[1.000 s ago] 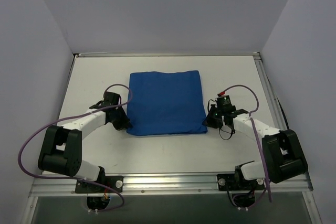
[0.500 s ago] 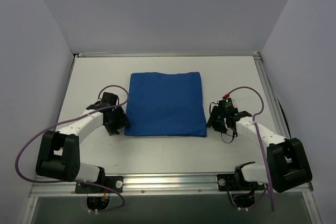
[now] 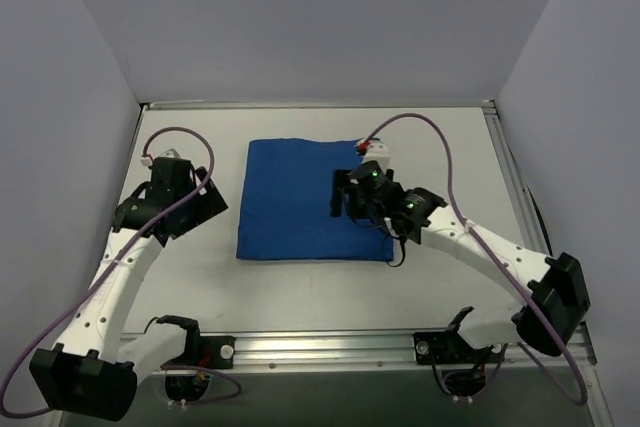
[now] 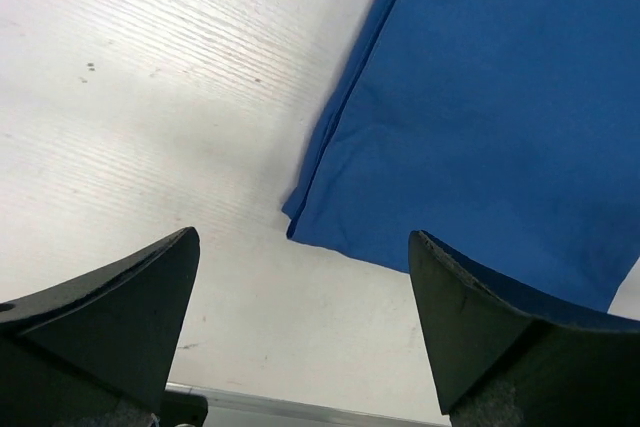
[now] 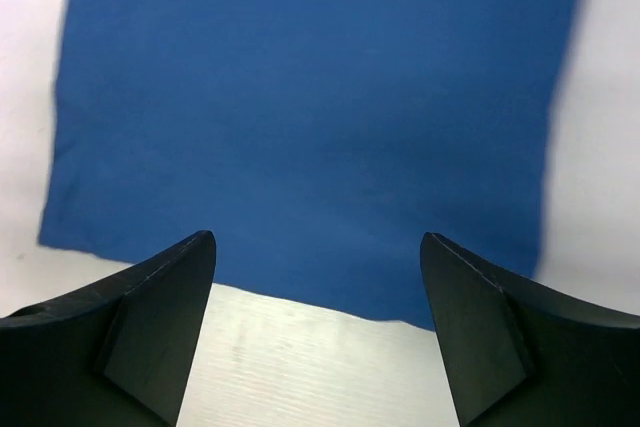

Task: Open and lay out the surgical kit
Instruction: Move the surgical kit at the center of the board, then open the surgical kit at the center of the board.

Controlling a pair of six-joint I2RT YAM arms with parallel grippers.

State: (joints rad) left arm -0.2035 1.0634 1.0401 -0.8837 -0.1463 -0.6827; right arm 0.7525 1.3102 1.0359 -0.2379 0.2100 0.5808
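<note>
While the surgical kit (image 3: 312,202) lies closed at the middle of the white table (image 3: 450,147), both arms reach toward it from the near edge. Only its outer wrap is visible: a roughly square bundle of royal-blue cloth, folded shut and flat on the tabletop, its near edge slightly skewed.

Left gripper (image 3: 205,209): raised over bare table just left of the bundle's left edge, apart from the cloth. In the left wrist view the left gripper (image 4: 302,237) has its two dark fingers (image 4: 110,327) spread wide, with nothing between them. Beneath them lie the near left corner of the surgical kit (image 4: 480,97) and the wood-grained table (image 4: 150,97).

Right gripper (image 3: 340,195): held over the right half of the bundle, its forearm crossing above the cloth's near right corner. In the right wrist view the right gripper (image 5: 315,237) is likewise spread wide and holds nothing. The blue cloth of the surgical kit (image 5: 320,97) fills most of that slightly blurred frame, with a strip of table (image 5: 300,347) at the bottom. Whether the fingertips touch the cloth cannot be told.

Purple cables (image 3: 420,127) loop from each wrist, and an aluminium rail (image 3: 320,345) runs along the table's near edge.
</note>
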